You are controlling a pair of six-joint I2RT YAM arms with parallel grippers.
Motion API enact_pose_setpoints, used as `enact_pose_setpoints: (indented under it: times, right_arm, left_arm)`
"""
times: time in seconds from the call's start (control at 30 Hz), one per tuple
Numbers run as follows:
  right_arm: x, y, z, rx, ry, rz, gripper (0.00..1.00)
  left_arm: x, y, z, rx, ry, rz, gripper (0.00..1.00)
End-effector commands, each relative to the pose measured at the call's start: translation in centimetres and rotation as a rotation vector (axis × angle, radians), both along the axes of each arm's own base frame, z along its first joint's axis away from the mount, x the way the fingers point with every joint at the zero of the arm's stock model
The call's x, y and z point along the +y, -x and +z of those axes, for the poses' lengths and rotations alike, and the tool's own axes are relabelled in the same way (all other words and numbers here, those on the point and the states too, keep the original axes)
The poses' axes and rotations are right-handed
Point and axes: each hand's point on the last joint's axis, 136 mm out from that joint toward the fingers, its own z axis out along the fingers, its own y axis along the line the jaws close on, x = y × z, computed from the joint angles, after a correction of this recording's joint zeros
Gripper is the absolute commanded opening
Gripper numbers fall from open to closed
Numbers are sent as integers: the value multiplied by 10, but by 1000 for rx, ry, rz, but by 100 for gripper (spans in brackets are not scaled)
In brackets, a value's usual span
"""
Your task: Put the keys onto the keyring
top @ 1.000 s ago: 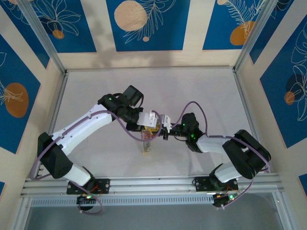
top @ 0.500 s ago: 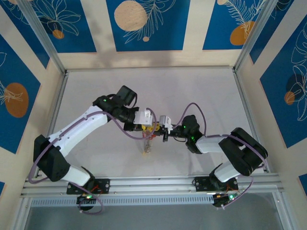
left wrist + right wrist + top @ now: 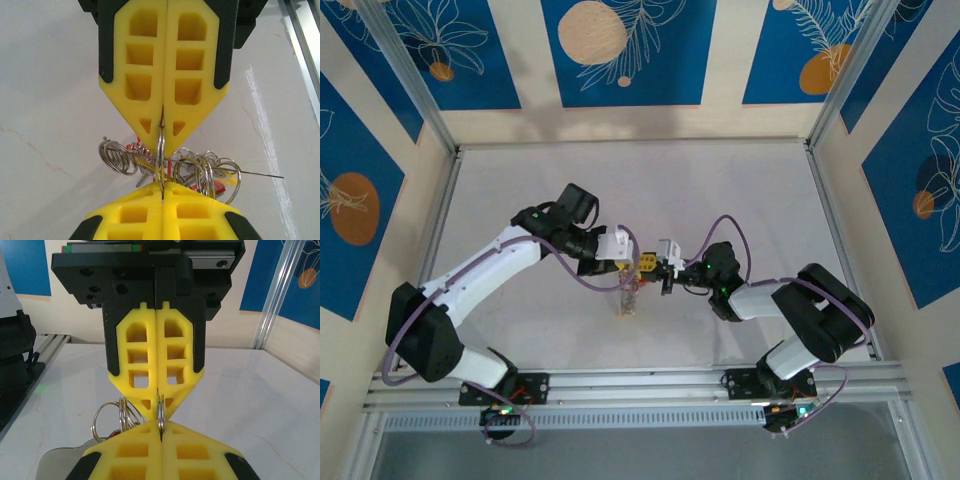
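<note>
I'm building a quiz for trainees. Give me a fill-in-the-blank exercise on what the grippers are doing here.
1. The left gripper is ___ on the keyring.
2. The right gripper pinches the same keyring, so the number of grippers holding it is ___.
3. The fingers are ___ in colour.
Missing words: shut; two; yellow.

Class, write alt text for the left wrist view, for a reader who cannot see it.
Two yellow grippers meet tip to tip, left gripper below, right gripper above, both shut on a thin keyring seen edge-on. Beside it cluster small rings and red tags, over a white table.
</note>
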Motion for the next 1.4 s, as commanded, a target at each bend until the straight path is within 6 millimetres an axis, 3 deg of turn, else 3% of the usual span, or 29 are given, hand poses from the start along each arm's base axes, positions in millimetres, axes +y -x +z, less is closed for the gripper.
enact_pose_setpoints:
  times: [0.0,0.07,0.2,0.3,0.5,0.7,0.77,0.97,1.1,1.17,1.3,1.37]
  right_arm:
    - [-1,1,20,-69,-62,0,0]
    - [-1,1,20,-69,-64,3,0]
    - [0,1,19,-66,-61,8,0]
    - [1,1,18,-63,-60,12,0]
    - [2,1,16,-63,-56,15,0]
    - [2,2,15,-68,-48,22,0]
    - [3,2,14,-69,-48,20,0]
    - [2,1,15,-73,-49,19,0]
    - [2,0,15,-73,-47,14,0]
    - [2,-2,14,-70,-42,1,0]
    - [3,-7,7,-53,11,-29,21]
    - [3,-9,3,-49,44,-42,26]
  left_arm:
    - [-2,8,-3,34,22,-34,0]
    - [-3,11,-4,54,27,-47,0]
    - [-9,19,6,63,99,-72,10]
    - [-12,18,14,50,138,-61,19]
    - [-12,12,29,20,202,-35,25]
    - [-15,12,34,37,233,-42,18]
    - [-15,12,31,51,227,-46,12]
    - [-12,11,19,69,178,-40,11]
    - [-8,9,15,63,143,-28,0]
    - [-5,8,14,58,112,-27,0]
    - [1,6,15,-5,-16,-16,0]
    - [4,6,14,-49,-100,-25,0]
